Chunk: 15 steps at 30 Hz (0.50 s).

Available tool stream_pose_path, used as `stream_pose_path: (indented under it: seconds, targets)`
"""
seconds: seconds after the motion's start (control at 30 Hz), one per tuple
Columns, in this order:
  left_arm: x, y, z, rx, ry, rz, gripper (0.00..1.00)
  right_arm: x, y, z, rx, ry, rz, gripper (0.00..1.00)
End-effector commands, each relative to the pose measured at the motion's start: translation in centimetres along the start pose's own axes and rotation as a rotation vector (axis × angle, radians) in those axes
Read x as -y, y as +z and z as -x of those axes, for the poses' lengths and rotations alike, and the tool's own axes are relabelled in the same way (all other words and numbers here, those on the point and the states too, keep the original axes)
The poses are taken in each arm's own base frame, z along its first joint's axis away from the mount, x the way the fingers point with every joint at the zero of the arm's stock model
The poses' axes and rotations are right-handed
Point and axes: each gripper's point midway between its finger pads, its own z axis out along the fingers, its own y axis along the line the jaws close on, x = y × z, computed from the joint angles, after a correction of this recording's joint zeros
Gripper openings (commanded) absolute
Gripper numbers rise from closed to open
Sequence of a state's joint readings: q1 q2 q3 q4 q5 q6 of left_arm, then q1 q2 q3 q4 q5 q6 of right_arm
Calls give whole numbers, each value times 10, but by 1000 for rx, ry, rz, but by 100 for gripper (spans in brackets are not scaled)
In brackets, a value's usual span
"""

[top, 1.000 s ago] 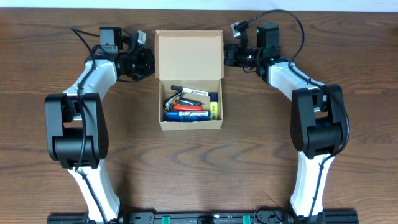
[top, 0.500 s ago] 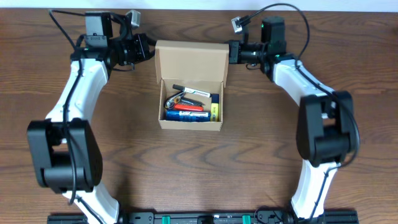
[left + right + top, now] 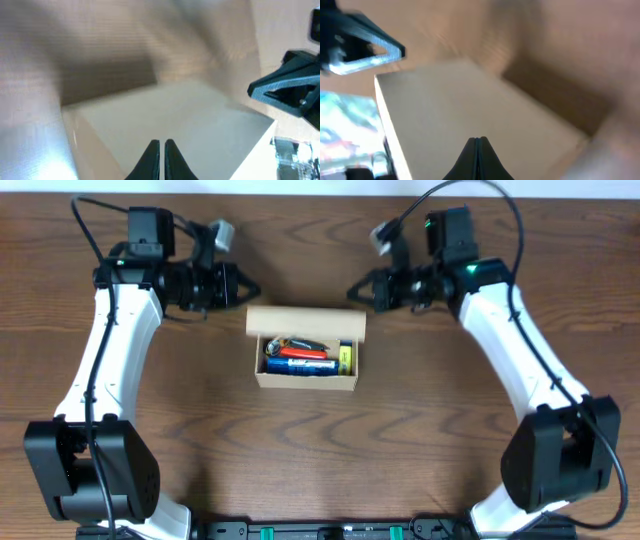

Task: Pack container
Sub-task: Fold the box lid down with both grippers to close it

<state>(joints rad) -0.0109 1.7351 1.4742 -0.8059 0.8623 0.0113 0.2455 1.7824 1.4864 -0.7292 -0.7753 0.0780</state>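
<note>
Above wood table (image 3: 400, 440), left hand (image 3: 243, 287) and right hand (image 3: 355, 290) flank container (image 3: 305, 322).

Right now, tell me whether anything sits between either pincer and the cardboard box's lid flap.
Nothing visible does. The left pincer and right pincer sit just beyond the far corners of the tan-brown cardboard box's part-closed flap, with only bare wooden table between. Both wrist views show the flap straight ahead of shut fingertips.

The flap lid (image 3: 305, 322) of the small tan-brown cardboard box (image 3: 305, 380) hides the rear of its contents from us; the coloured pens (image 3: 298, 364) are too small to count; both wrist views are blurred, with the lid cut off below.
</note>
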Motion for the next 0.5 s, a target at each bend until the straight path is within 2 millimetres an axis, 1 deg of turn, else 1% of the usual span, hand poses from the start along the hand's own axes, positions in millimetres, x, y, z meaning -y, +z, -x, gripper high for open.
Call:
stream_pose_path:
  seconds: [0.0,0.1,0.2,0.3,0.37,0.43,0.47]
  targets:
    - [-2,-7,-19,-66,105,67,6,-4,-1,-19,-65,-118,-145,1]
    - [1,-14,-42,-141,79,83,6,-6,-6,-39,-132,-110,-233,1]
    - [8,-27,-56,-175,95,102,6,-15,-20,-47,-142,-113,-271,1]
    - [10,-40,-66,-184,110,167,6,-22,-39,-50,-125,-101,-314,2]
    - [15,-44,-69,-174,126,176,6,-27,-46,-56,-132,-98,-317,2]
    - [16,-43,-70,-165,135,175,6,-30,-45,-62,-151,-97,-314,2]
    - [13,-39,-71,-162,121,181,6,-32,-40,-67,-165,-102,-308,1]
